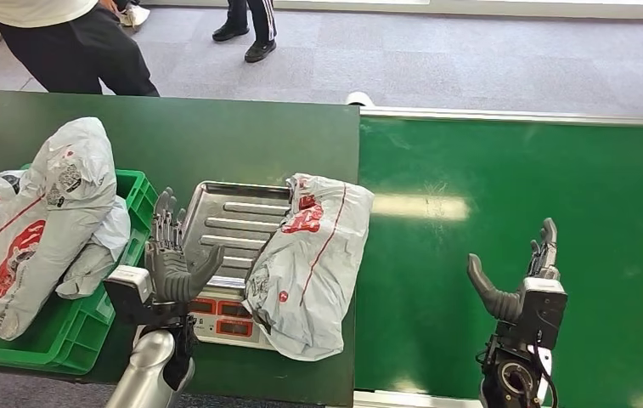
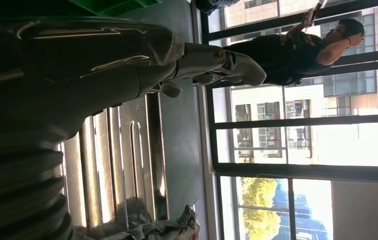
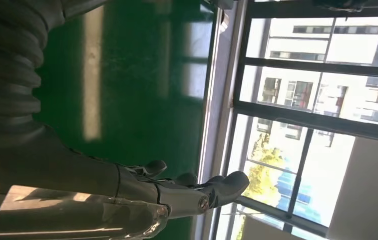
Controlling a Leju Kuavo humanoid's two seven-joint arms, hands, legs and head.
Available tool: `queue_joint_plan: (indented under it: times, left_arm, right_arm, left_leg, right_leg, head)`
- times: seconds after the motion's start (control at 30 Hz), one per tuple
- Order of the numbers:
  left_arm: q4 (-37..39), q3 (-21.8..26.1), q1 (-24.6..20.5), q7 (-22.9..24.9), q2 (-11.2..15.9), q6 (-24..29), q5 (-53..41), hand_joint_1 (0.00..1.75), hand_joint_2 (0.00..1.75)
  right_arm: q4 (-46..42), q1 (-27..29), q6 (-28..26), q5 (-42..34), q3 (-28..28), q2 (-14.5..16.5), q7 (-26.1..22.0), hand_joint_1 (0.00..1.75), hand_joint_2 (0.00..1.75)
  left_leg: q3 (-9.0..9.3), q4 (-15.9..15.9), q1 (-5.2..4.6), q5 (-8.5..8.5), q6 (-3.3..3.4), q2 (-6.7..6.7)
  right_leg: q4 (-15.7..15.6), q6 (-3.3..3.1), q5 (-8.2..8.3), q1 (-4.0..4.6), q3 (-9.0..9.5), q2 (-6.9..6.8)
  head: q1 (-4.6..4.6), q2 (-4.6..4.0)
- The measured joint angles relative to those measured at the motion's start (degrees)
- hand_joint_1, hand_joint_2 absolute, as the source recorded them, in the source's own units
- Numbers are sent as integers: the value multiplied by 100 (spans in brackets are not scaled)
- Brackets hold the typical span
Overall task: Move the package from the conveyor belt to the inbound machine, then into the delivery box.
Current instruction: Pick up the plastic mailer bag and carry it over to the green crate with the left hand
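While the left robot hand (image 1: 173, 255) hovers over the ribbed metal tray of the weighing scale (image 1: 233, 217) with fingers spread and empty, the right robot hand (image 1: 517, 280) is likewise splayed and bare above the green conveyor belt (image 1: 513, 195). A crumpled grey plastic mailer package with red print (image 1: 309, 263) lies across the tray's right edge, sagging onto the dark green table (image 1: 216, 136). Similar grey bags (image 1: 42, 221) fill a green plastic crate (image 1: 71, 327) at the left.

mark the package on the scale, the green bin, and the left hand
package (image 1: 309, 263): head view, middle of the grey bag.
green bin (image 1: 138, 189): head view, its far right rim.
left hand (image 1: 172, 259): head view, the palm, fingers spread.
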Motion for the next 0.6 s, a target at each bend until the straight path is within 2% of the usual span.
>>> queue_joint_plan:
  times: [0.2, 0.37, 0.6]
  left_arm:
    - [-104, 49, 66, 0, 10, 82, -110, 0, 175]
    - [-336, -52, 116, 0, 69, 990, -1244, 0, 175]
    - [-746, -637, 90, -1, 332, 1804, -2772, 0, 175]
  right_arm:
    - [98, 23, 83, 26, -121, 38, 75, 0, 175]
    - [187, 24, 484, 41, -186, 71, 163, 0, 175]
    - [360, 9, 758, 76, -189, 100, 160, 0, 175]
  left_leg:
    - [0, 0, 0, 0, 0, 0]
    - [0, 0, 0, 0, 0, -1]
    - [0, 0, 0, 0, 0, -1]
  right_leg:
    - [0, 0, 0, 0, 0, 0]
    - [0, 0, 0, 0, -1, 0]
    - [0, 0, 0, 0, 0, 0]
  head:
    - [-1, 0]
    - [-1, 0]
    - [0, 0]
